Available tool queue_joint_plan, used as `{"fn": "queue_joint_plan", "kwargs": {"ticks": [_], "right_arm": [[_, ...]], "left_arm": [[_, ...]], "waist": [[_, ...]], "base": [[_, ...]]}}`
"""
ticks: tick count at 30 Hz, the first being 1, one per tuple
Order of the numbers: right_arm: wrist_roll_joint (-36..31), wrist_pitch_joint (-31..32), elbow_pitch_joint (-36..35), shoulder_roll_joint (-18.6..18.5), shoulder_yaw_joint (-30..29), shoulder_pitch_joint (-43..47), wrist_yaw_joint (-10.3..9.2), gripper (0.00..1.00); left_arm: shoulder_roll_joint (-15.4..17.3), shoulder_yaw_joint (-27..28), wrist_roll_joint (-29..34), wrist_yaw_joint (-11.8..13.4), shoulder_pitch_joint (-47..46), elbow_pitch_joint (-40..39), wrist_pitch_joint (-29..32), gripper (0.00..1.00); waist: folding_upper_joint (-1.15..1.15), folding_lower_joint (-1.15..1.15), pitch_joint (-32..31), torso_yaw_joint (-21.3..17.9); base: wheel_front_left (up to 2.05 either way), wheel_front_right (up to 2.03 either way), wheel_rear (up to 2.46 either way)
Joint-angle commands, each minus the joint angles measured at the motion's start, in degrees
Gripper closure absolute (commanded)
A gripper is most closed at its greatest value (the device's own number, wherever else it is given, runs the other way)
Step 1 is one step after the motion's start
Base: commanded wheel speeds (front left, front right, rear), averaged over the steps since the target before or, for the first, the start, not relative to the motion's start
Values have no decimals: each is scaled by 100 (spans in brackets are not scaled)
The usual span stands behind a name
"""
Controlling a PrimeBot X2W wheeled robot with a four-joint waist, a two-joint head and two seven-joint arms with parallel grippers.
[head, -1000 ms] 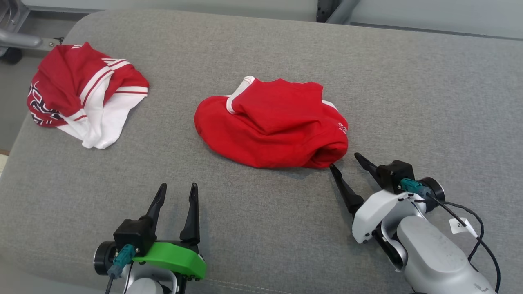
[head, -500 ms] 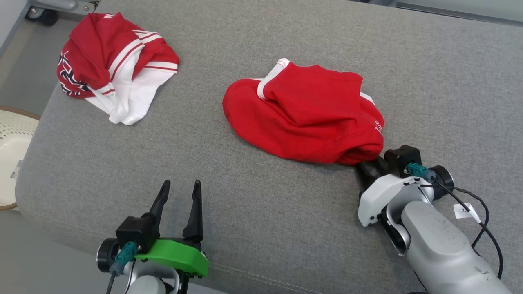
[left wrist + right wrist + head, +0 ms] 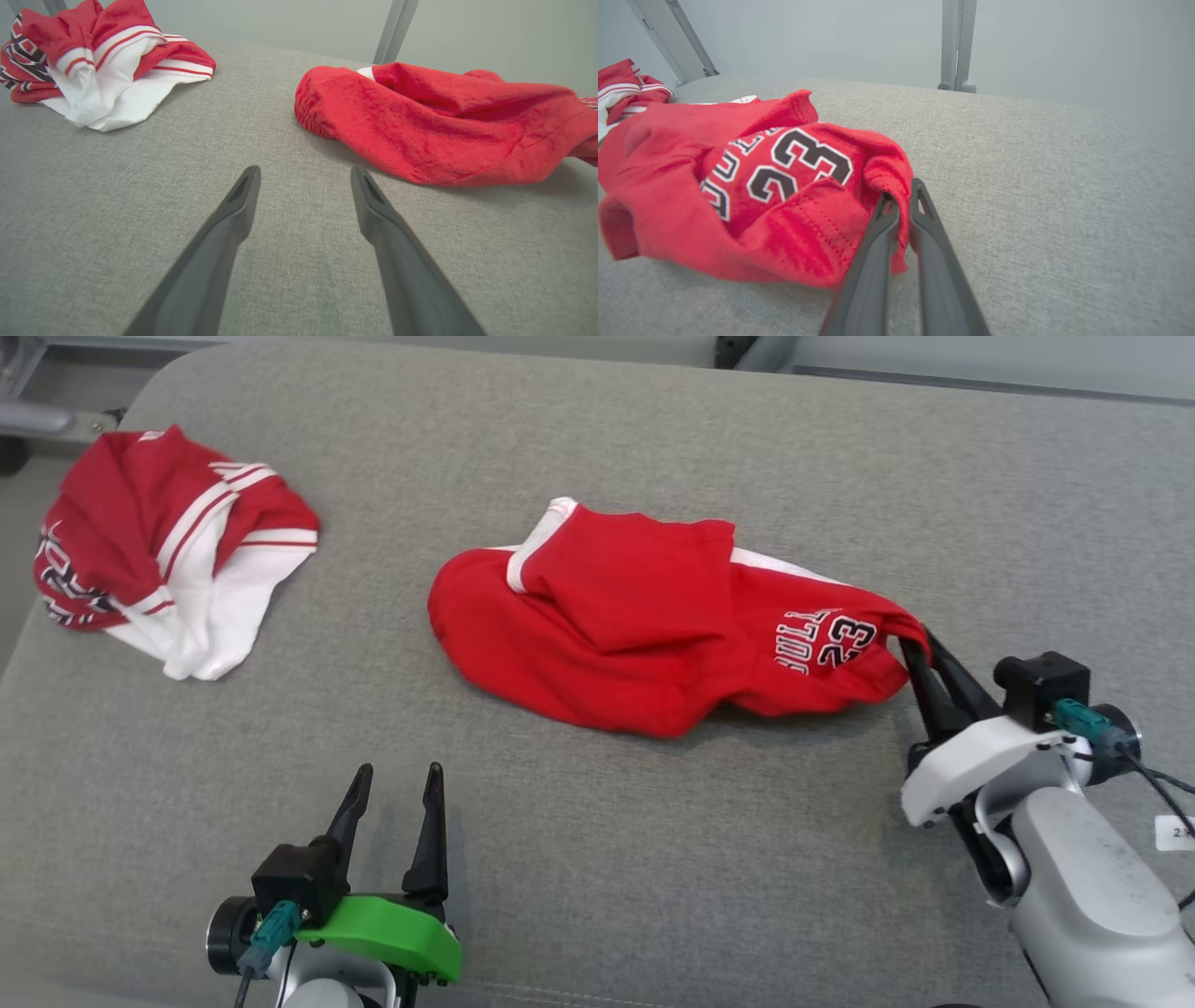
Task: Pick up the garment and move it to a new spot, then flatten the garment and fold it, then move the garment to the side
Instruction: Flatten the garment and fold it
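Two garments lay there: red garment (image 3: 635,625) pinched by the right gripper (image 3: 917,649), striped garment (image 3: 177,551) ahead-left of the wide-spread left gripper (image 3: 399,770). Right wrist view showed the clamped hem (image 3: 896,172).

Crumpled red jersey garment with white trim (image 3: 616,625): right end, formerly bunched in a rounded fold, now drawn out rightward into a taut point. Black-and-white number 23 and lettering (image 3: 831,642): previously mostly tucked away, now exposed. Right pincer (image 3: 920,649): formerly spread wide beside that end, now closed, fingers clamped on the red hem.
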Motion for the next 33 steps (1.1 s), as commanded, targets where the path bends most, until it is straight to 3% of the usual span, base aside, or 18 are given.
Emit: {"fn": "queue_joint_plan", "kwargs": {"ticks": [1, 8, 9, 10, 11, 21, 33], "right_arm": [[-29, -2, -34, -39, -31, 120, -10, 100], [-251, -2, -132, -240, -573, 643, -10, 100], [-266, -2, -24, -240, -674, 726, -10, 85], [-285, -2, 100, -240, -764, 786, -10, 14], [-301, -2, 172, -213, -844, 819, -10, 0], [-321, -2, -96, 90, -1098, 828, -9, 0], [36, -2, -99, 225, 45, -95, -9, 0]], "left_arm": [[22, 23, 47, -17, 30, -4, -3, 0], [23, 2, -5, -74, 56, 72, -3, 0], [23, -8, -17, -75, 54, 86, -3, 0], [23, -27, -22, -75, 49, 101, -3, 0], [23, -31, -23, -73, 42, 107, -3, 0], [23, 39, 44, -98, 85, 159, -3, 0], [22, -180, -108, -30, -46, 106, -3, 0]], "waist": [[0, 0, -359, -538], [0, 0, -570, -1089], [0, 0, -576, -1124], [0, 0, -580, -1146], [0, 0, -580, -1158], [0, 0, -529, -937], [0, 0, -260, -102]], "base": [[0, 0, 0], [0, 0, 0], [0, 0, 0], [0, 0, 0], [0, 0, 0], [0, 0, 0], [0, 0, 0]]}}
